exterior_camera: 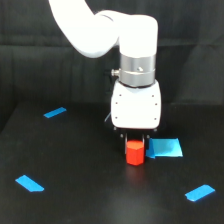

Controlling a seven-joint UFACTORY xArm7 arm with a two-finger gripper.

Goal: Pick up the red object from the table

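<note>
The red block (134, 153) sits on the black table (90, 195), just left of the blue rectangle (165, 148) in the exterior view, its base apparently resting on the surface. The gripper (135, 140) hangs directly over the block, its dark fingers reaching down about the block's top (the white housing hides most of them), so I cannot tell whether they are spread or pinching it. By my judgement the approach is done and the descent nearly so; a firm grasp and the lift remain. Three blue strips lie well away from the block.
</note>
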